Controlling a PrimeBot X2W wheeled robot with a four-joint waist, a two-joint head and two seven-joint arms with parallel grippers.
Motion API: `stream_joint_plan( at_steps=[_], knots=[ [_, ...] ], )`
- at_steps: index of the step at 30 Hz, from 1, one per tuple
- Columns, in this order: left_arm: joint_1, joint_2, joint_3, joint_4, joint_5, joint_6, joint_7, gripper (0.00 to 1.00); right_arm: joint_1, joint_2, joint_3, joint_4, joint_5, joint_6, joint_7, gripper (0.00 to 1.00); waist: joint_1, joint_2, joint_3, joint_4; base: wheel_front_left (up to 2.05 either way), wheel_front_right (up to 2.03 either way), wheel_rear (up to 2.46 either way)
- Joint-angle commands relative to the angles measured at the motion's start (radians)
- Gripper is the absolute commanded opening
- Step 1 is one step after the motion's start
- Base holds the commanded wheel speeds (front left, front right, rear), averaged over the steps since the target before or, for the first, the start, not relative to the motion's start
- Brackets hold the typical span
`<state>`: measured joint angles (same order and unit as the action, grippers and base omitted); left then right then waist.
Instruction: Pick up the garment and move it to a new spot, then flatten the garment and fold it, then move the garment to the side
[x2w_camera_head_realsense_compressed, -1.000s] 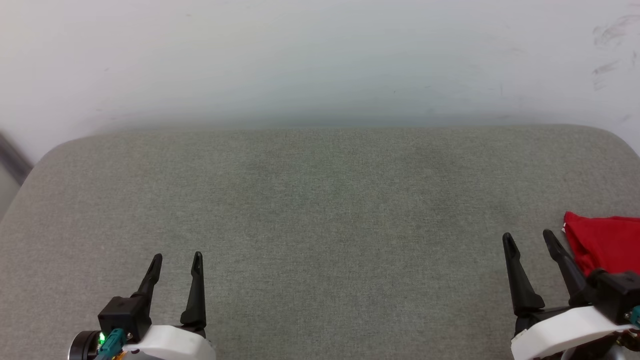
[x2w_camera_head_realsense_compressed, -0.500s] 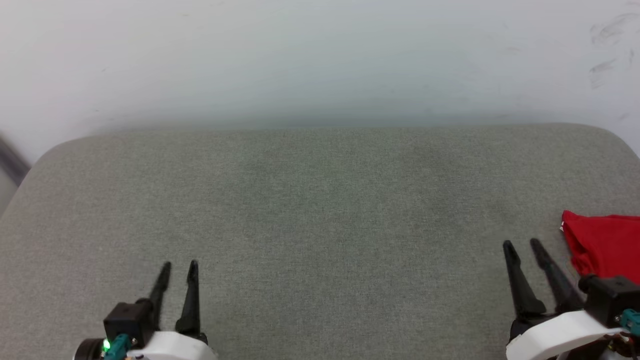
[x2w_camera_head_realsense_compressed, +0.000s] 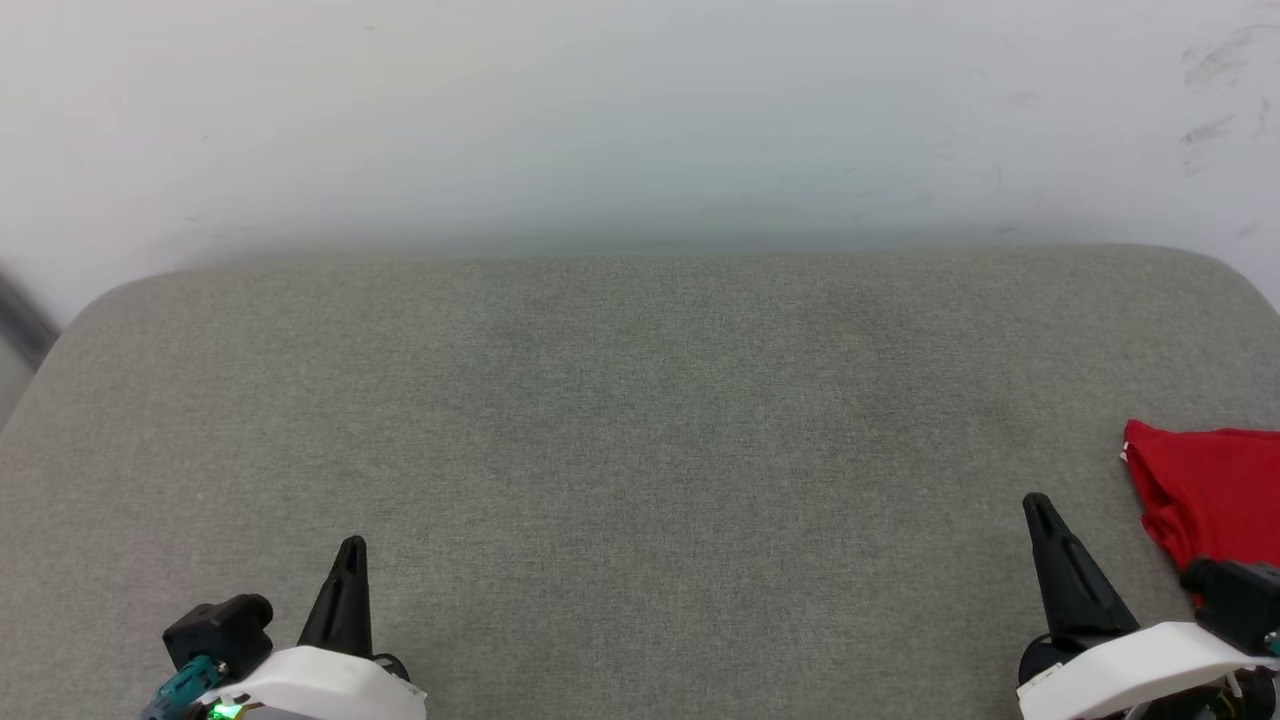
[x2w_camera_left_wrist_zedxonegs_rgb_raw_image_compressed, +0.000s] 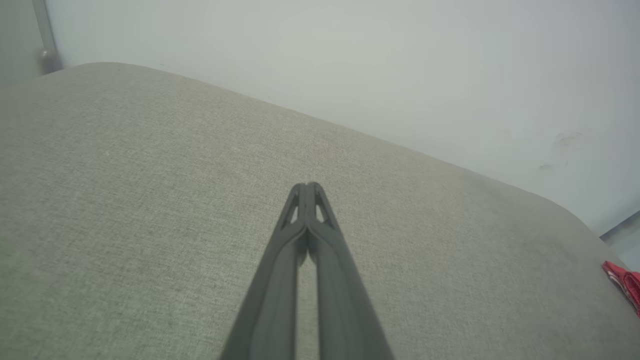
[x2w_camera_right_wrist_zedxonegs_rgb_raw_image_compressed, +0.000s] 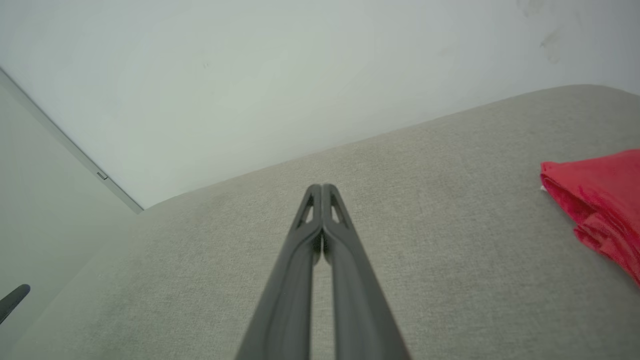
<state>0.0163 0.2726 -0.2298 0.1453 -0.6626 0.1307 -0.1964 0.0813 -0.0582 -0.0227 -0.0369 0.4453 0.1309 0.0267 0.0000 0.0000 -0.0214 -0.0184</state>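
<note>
The garment (x2w_camera_head_realsense_compressed: 1215, 485) is a folded red bundle lying at the right edge of the grey cushioned surface (x2w_camera_head_realsense_compressed: 640, 400); a corner of the garment (x2w_camera_left_wrist_zedxonegs_rgb_raw_image_compressed: 624, 282) peeks in at the far right of the left wrist view, and the garment (x2w_camera_right_wrist_zedxonegs_rgb_raw_image_compressed: 600, 200) lies to the right in the right wrist view. My right gripper (x2w_camera_head_realsense_compressed: 1038, 505) is shut and holds nothing, just left of the garment and apart from it. At the lower left my left gripper (x2w_camera_head_realsense_compressed: 352, 548) is shut too, with nothing in it. The right gripper (x2w_camera_right_wrist_zedxonegs_rgb_raw_image_compressed: 321, 187) and the left gripper (x2w_camera_left_wrist_zedxonegs_rgb_raw_image_compressed: 309, 185) both show fingers pressed together.
A pale wall (x2w_camera_head_realsense_compressed: 640, 120) rises behind the cushion's far edge. The cushion has rounded corners at far left and far right. A dark bar (x2w_camera_head_realsense_compressed: 20, 315) slants at the left edge beyond the cushion.
Both grippers went from open to shut over the last second and sank a little. The garment has not moved.
</note>
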Motion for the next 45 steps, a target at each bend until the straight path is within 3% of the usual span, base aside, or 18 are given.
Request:
stream_joint_plan(
  at_steps=[1, 22, 45],
  knots=[
    [-0.028, 0.002, 0.017, -0.009, -0.027, -0.008, 0.005, 0.00, -0.033, -0.007, -0.003, -0.006, 0.034, 0.000, -0.002, 0.00, 0.0000, 0.0000, 0.000, 0.000, 0.00, 0.00, 0.00],
    [-0.061, -0.054, 0.103, 0.024, -0.293, -0.081, 0.085, 0.00, -0.079, -0.015, -0.013, 0.074, 0.366, 0.000, 0.012, 0.00, 0.0000, 0.0000, 0.005, 0.004, 0.00, 0.00, 0.00],
    [-0.084, -0.108, 0.180, 0.048, -0.521, -0.143, 0.158, 0.00, -0.118, -0.017, -0.028, 0.144, 0.648, 0.000, 0.028, 0.00, 0.0000, 0.0000, 0.010, 0.007, 0.00, 0.00, 0.00]
  ],
)
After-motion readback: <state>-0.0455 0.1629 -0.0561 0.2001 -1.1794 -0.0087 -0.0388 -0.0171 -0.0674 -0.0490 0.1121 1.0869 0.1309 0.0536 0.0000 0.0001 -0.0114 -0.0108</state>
